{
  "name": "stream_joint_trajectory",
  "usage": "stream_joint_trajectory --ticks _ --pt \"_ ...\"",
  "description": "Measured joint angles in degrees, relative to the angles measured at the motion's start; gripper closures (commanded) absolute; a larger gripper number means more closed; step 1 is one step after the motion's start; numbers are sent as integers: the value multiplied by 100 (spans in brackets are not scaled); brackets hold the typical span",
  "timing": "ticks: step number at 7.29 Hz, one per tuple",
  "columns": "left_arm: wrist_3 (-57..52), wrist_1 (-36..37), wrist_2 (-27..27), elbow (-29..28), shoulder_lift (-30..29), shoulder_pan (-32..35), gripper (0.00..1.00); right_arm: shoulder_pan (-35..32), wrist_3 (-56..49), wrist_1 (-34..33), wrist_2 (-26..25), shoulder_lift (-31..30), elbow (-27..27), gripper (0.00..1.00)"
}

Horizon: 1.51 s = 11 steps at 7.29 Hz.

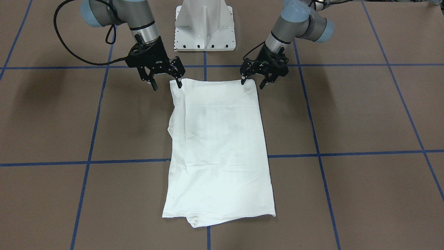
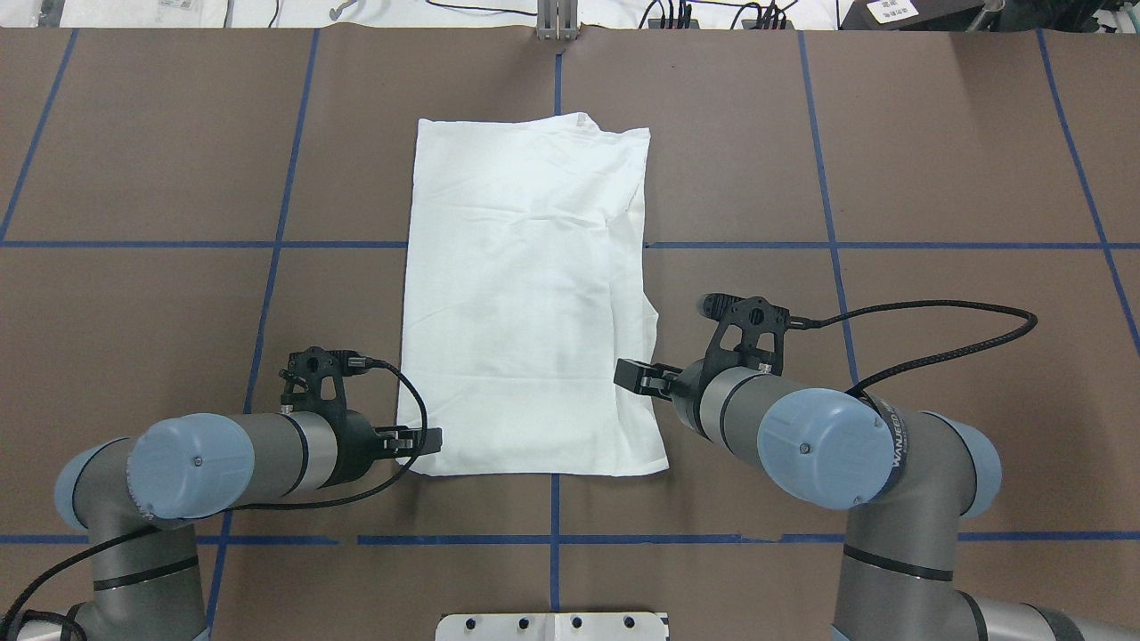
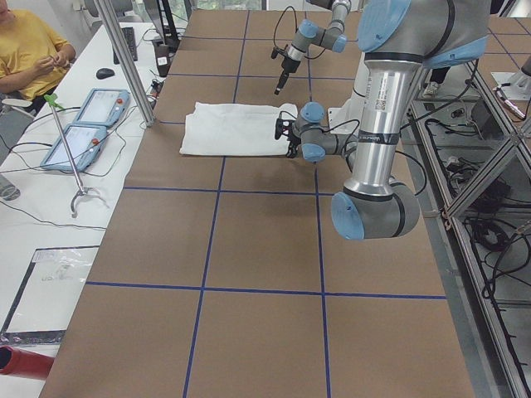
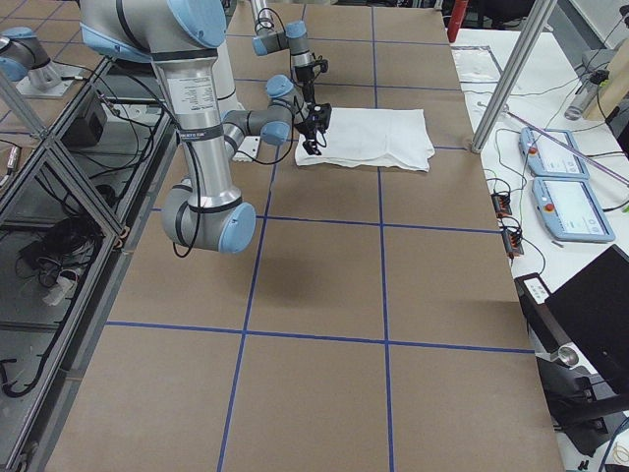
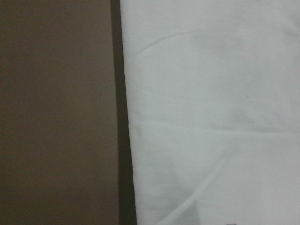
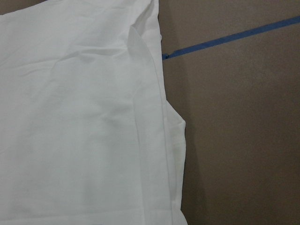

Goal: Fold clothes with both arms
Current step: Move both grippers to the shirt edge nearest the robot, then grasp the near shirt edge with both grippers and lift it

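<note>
Jaws, left and right, spread wide, gripping nothing, each at robot-side corner of T-shirt (image 1: pixel 218 146)

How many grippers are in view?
2. Left gripper at the shirt's robot-side corner on the robot's left; right gripper at the other robot-side corner. Both open; none seems hidden.
</note>
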<state>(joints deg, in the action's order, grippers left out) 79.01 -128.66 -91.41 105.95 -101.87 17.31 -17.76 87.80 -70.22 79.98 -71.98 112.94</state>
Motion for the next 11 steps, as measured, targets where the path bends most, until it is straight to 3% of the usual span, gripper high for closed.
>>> stream_joint_trajectory --ticks 3,4,5,8,11 --pt "-7 162 0 15 -27 -101 41 7 -4 0 0 0 -4 0" --pt "-8 249 0 19 -31 -125 52 9 -2 0 0 2 -7 0" --pt "-6 300 0 20 -36 -140 96 16 -1 0 0 2 -8 0" --pt "0 332 0 35 -100 -142 100 101 261 -28 0 41 -22 9" --pt "0 337 2 124 -102 -145 100 375 1985 -188 0 131 -181 9"
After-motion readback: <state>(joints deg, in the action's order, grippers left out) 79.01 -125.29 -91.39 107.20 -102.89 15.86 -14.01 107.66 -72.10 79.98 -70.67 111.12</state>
